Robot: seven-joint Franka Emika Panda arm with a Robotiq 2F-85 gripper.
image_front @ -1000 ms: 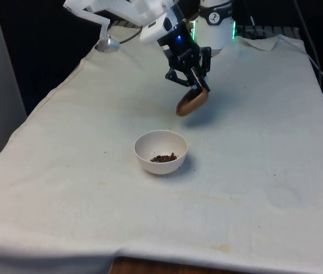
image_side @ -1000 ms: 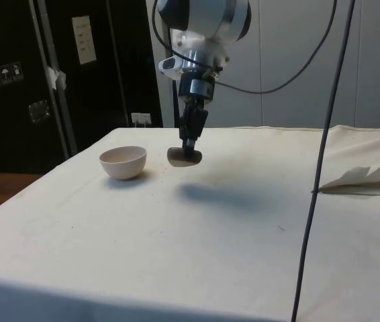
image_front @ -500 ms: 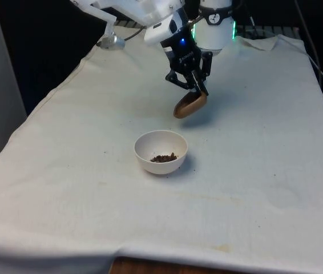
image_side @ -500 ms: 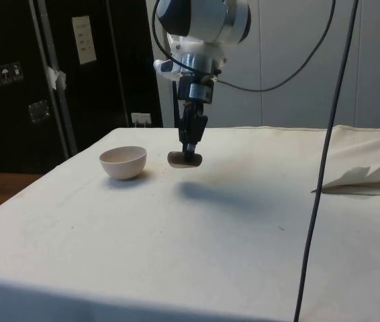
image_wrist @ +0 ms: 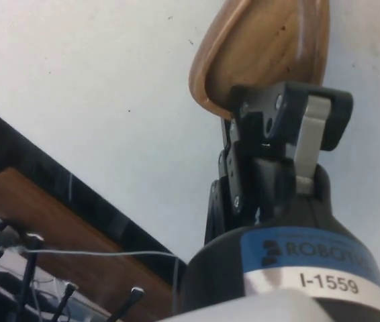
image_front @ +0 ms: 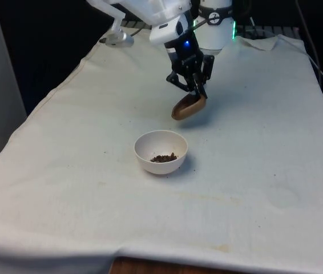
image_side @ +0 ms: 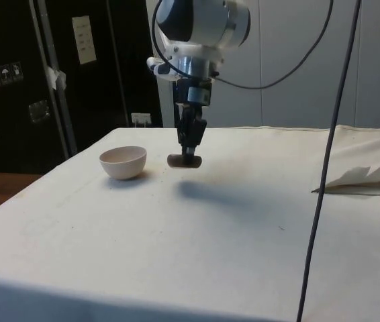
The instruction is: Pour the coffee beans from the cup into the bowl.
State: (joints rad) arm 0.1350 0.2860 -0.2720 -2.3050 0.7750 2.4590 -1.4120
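My gripper is shut on the rim of a small brown wooden cup, holding it tilted above the cloth just behind the bowl. In the wrist view the wooden cup looks empty inside, and the gripper clamps its edge. A white bowl stands on the cloth near the middle, with a small heap of dark coffee beans in it. From the side, the cup hangs under the gripper a little to the right of the bowl.
A white cloth covers the table. A crumpled fold of cloth lies at the side view's right. A black cable hangs down in front in the side view. Dark cabinets stand beyond the table.
The gripper with the cup has sunk slightly, and the arm has shifted a little. The bowl and beans have not moved.
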